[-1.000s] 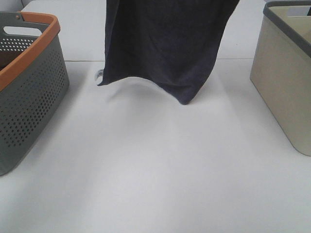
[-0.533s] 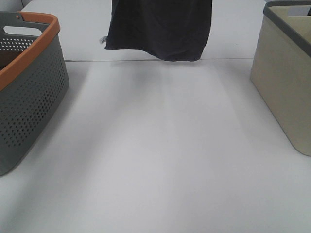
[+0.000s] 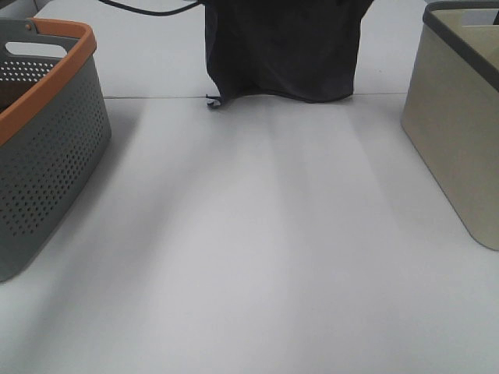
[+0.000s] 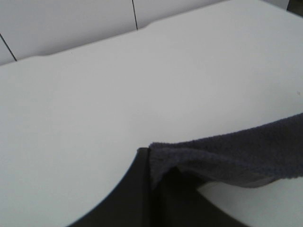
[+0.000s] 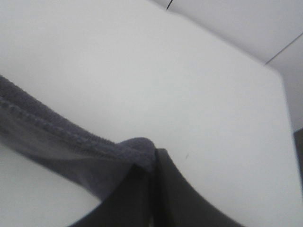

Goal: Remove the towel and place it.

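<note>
As the left gripper (image 4: pixel 149 158) and right gripper (image 5: pixel 154 163) each pinched a top corner, the towel (image 3: pixel 281 54) hung below them, its top edge stretched crosswise above the table's (image 3: pixel 249 257) far part, neither arm nearer.

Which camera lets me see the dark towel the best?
The high camera. It shows the towel hanging down wide, with its bottom edge and a little tag at one corner. The two wrist cameras each show only a small strip of its edge, very close up.
</note>
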Robot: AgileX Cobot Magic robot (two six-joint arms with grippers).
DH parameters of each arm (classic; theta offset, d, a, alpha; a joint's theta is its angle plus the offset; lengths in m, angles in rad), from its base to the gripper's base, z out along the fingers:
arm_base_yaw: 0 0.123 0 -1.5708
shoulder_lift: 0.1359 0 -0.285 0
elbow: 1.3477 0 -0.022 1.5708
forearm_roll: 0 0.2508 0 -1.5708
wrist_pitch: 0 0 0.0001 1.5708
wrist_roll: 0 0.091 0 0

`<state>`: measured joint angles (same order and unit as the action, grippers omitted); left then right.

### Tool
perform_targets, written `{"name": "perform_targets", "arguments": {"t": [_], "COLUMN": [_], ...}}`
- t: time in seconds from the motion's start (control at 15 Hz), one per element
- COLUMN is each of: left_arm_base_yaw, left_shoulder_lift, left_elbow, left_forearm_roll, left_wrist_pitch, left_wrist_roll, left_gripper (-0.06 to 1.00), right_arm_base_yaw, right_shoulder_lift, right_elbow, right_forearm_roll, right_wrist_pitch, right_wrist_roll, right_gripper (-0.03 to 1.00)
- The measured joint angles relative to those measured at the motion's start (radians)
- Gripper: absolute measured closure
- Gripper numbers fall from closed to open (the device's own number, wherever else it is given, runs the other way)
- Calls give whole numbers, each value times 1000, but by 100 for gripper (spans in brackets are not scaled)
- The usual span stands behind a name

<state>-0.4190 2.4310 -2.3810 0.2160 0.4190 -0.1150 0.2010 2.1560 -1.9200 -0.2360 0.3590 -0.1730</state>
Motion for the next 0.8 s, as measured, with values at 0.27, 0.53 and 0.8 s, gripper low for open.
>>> {"name": "perform_targets", "arguments": {"t": [0.27,0.53,0.8], "left_arm_base_yaw": [-41,-41,-42], "left_shoulder_lift": [2,4,40], "left_elbow": [0,0,23], "left_forearm_roll": [-138,-260,-342], "left_wrist_pitch": [357,645,787], "left_wrist_roll": [214,404,491], "left_gripper": [94,94,94], "right_arm_base_yaw": [7,7,7], "right_shoulder_lift": [7,7,7], "right_elbow": [0,0,0], "right_forearm_roll": [107,123,128], "right_wrist_pitch": [479,711,838], "right_wrist_roll": [-5,-26,-53], "right_gripper": [97,97,97]}}
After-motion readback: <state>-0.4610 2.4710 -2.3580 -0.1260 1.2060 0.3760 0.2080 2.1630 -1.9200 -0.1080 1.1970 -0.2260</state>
